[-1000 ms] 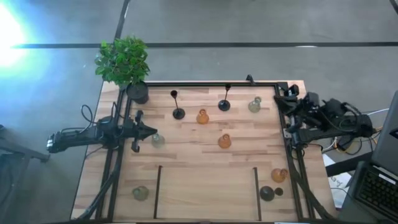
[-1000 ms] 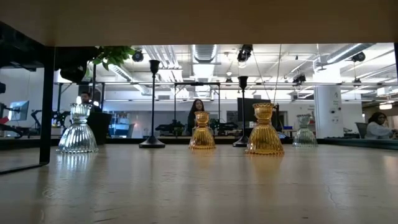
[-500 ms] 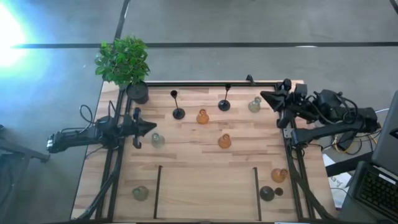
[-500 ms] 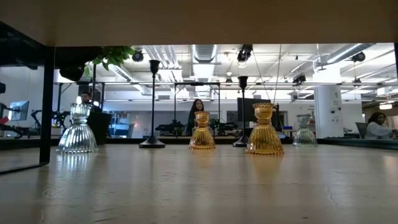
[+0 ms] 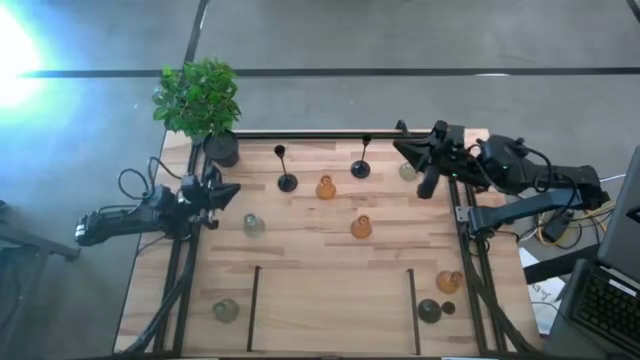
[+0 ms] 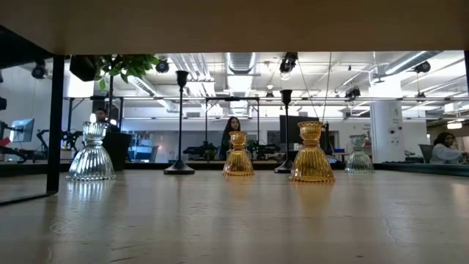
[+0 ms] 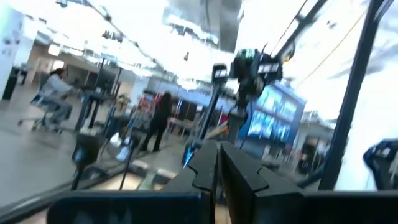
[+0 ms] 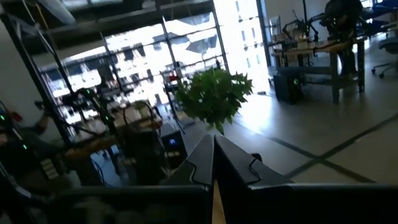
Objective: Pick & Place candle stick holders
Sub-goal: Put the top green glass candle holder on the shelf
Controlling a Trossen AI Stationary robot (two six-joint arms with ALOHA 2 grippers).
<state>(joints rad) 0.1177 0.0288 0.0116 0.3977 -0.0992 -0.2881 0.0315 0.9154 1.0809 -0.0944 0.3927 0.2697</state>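
Observation:
Several candle stick holders stand on their bases on the wooden table. Two are black and thin-stemmed. Three are amber. Three are pale glass, and a dark round one stands at the near right. My left gripper is shut and empty at the table's left edge, apart from the pale holder. My right gripper is shut and empty over the far right corner, beside the pale holder there. Both wrist views look into the room.
A black pot with a leafy plant stands at the far left corner. Black frame rails run along the table's far, left and right edges. Two black strips mark off the near middle. People show in the room beyond.
My right gripper has swung from over the table's right rail toward the left, out over the far right corner next to the pale holder. My left gripper has drawn back from the pale holder toward the far left. No holder has moved.

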